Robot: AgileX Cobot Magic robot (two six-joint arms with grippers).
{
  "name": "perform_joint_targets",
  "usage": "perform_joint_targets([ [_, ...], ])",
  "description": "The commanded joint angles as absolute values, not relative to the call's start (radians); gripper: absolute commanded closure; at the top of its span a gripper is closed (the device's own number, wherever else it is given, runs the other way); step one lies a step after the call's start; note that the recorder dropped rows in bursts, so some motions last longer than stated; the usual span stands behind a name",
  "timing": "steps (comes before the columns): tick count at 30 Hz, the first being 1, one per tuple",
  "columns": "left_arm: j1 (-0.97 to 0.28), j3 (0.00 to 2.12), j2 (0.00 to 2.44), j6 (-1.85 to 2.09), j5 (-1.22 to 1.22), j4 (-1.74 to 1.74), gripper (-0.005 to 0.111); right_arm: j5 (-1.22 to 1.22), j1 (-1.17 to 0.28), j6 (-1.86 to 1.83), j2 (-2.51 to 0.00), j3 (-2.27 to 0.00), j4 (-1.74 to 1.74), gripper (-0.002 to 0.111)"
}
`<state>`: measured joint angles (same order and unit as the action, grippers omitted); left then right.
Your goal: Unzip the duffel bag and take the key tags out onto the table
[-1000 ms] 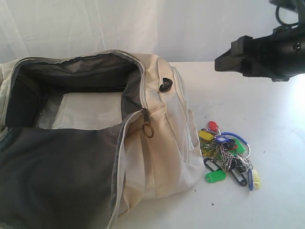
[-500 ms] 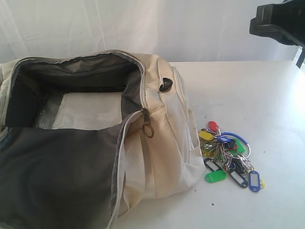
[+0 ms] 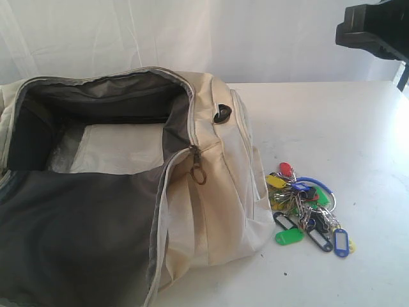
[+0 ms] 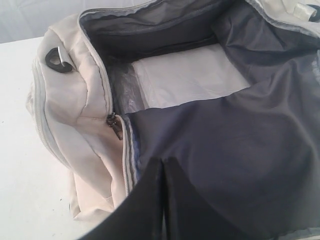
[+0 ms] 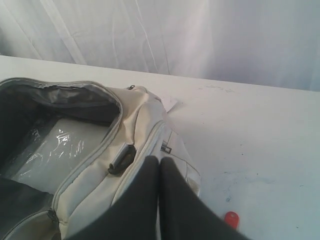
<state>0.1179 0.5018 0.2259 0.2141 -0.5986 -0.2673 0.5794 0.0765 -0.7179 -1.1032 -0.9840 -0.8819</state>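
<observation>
The cream duffel bag (image 3: 217, 185) lies unzipped on the white table (image 3: 358, 128), its dark grey lining and a pale sheet inside showing. The key tags (image 3: 307, 208), red, yellow, green, blue and black with a blue loop, rest on the table just right of the bag. My right gripper (image 5: 159, 162) is shut and empty, raised high at the upper right of the exterior view, far above the tags; one red tag (image 5: 231, 219) peeks in at the bottom of its wrist view. My left gripper (image 4: 163, 164) is shut, hovering over the bag's dark lining (image 4: 235, 140); it is outside the exterior view.
A metal zipper pull (image 3: 199, 171) hangs at the bag's front corner and a black D-ring (image 3: 222, 113) sits on its end. A white curtain backs the table. Bare tabletop stretches right of and behind the tags.
The right arm rose and drew back to the upper right corner a second ago, leaving the key tags on the table; one blue tag settled flat. Since half a second ago nothing has moved.
</observation>
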Motion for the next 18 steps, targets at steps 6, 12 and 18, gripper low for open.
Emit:
perform_joint_targets([
  [6,0.113,0.498,0.153,0.209,-0.605,-0.276,0.107,0.570,0.081,-0.726,-1.097,-0.988,-0.885,0.108],
  [12,0.064,0.498,0.000,0.217,-0.603,-0.268,0.107,0.573,0.081,-0.726,-1.097,-0.988,-0.884,0.108],
  [18,0.003,0.483,0.000,0.288,-0.565,-0.276,0.107,0.575,0.081,-0.726,-1.095,-0.988,-0.884,0.108],
])
